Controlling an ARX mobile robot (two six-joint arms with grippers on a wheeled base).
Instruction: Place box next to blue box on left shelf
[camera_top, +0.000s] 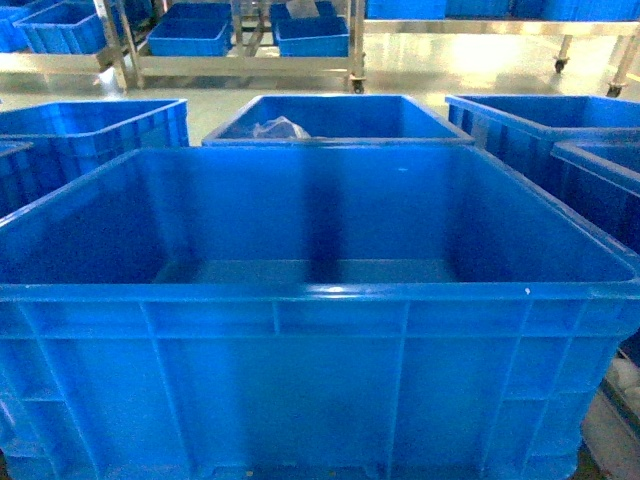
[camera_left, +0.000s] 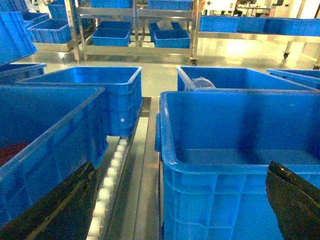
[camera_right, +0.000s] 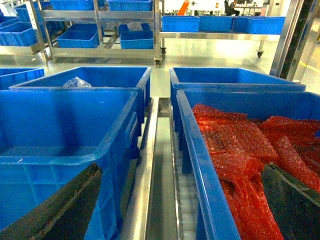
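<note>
The box (camera_top: 320, 380) is a large, empty bright-blue crate that fills the head view. It stands at the right in the left wrist view (camera_left: 240, 165) and at the left in the right wrist view (camera_right: 65, 145). My left gripper (camera_left: 175, 210) is open and holds nothing. Its fingers (camera_left: 55, 210) straddle the box's near left corner without touching it. My right gripper (camera_right: 177, 210) is open too, spanning the gap at the box's right side. Far back, a steel shelf (camera_top: 240, 65) holds small blue boxes (camera_top: 190, 35). Neither gripper shows in the head view.
Roller rails (camera_left: 112, 175) run along both sides of the box. A crate of red bubble wrap (camera_right: 240, 150) sits to its right and another crate (camera_left: 45, 135) to its left. Behind it stands a crate with a plastic bag (camera_top: 280, 127). More racks line the back wall.
</note>
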